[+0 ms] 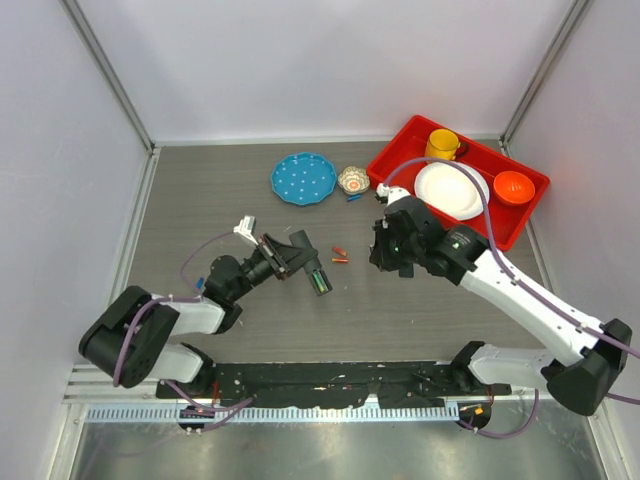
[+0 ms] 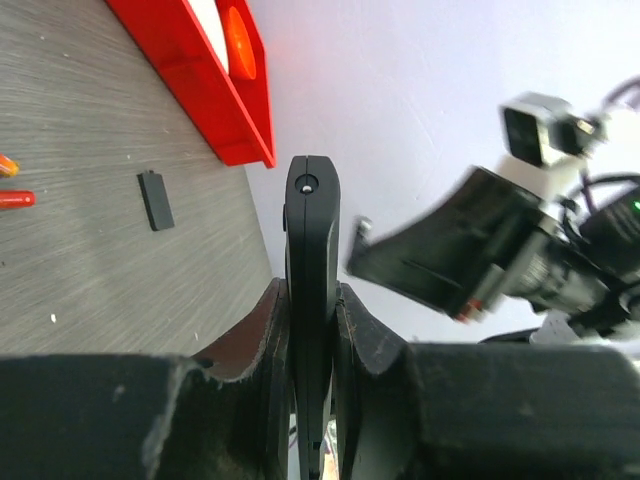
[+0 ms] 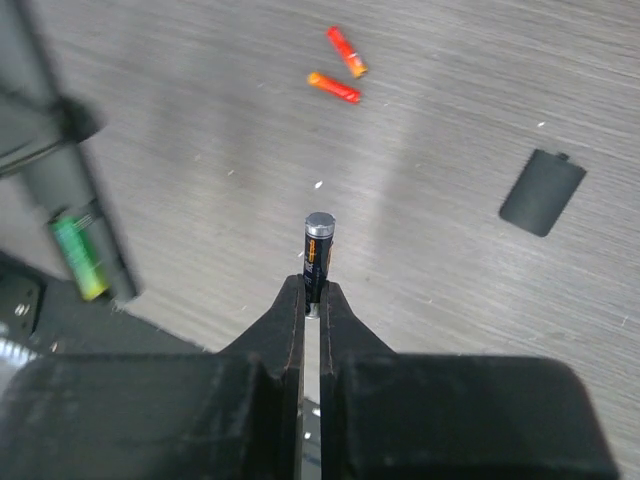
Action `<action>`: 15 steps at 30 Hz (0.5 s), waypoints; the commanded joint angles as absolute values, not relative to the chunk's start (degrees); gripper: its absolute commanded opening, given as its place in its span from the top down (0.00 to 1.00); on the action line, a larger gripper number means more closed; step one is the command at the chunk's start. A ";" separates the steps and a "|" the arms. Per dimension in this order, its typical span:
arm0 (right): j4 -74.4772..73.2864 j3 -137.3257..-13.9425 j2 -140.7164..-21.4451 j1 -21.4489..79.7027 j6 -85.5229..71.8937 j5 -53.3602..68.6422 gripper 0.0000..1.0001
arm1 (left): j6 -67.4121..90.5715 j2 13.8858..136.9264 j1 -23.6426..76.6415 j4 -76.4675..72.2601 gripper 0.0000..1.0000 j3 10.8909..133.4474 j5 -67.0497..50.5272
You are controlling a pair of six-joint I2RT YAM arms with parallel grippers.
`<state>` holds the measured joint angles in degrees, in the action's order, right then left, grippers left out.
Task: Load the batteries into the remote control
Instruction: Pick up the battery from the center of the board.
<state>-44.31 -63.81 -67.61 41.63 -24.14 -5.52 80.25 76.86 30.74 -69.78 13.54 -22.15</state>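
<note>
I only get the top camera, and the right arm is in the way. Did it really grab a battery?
Observer: Yes. In the right wrist view the right jaws are shut on a dark battery, with its silver end poking out past them.
Operator: Where's the remote's little lid?
Observer: The battery cover lies flat on the table, apart from the two orange sticks. The right arm partly hides it from you.
Operator: Is the remote held tight?
Observer: The left wrist view shows the left jaws shut on the remote control, one on each side, with its end sticking out beyond them.
</note>
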 commanded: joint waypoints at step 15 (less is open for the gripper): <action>-58.71 -71.63 -69.87 50.18 -22.76 15.11 0.99 | 75.85 84.46 38.85 -88.59 1.00 16.70 -12.30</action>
<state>-59.05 -69.23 -68.71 49.50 -22.63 10.46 78.00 85.89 38.26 -73.08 14.74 -13.89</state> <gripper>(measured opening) 0.067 0.211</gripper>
